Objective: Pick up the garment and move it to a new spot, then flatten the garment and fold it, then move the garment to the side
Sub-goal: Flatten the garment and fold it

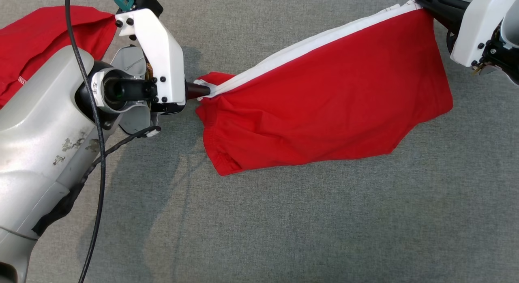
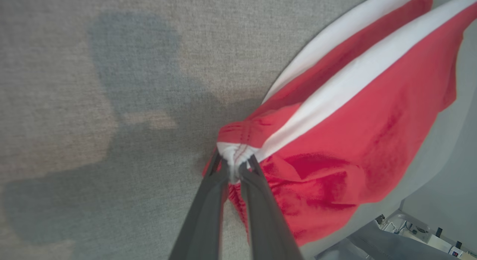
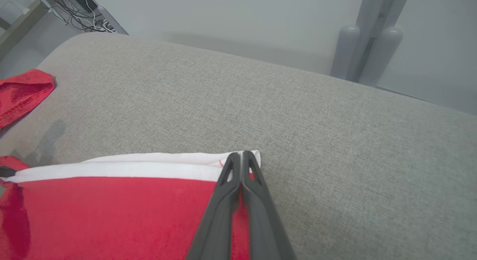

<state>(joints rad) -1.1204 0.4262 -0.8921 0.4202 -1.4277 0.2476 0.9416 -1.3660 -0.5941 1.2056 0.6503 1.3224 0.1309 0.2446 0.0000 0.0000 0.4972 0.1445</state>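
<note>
Garment (image 1: 324,100), red with a white stripe, hung stretched between left tool (image 1: 202,91) and right tool (image 1: 423,1), both clamped on it.

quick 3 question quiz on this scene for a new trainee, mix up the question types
1. True or false: the left gripper is shut on the white stripe of the red garment.
2. What does the right gripper hold? A) nothing B) a corner of the red garment C) a black cable
3. Fill in: a second red cloth lies on the grey surface to the robot's far ___.

Key: 1 true; 2 B; 3 left
</note>
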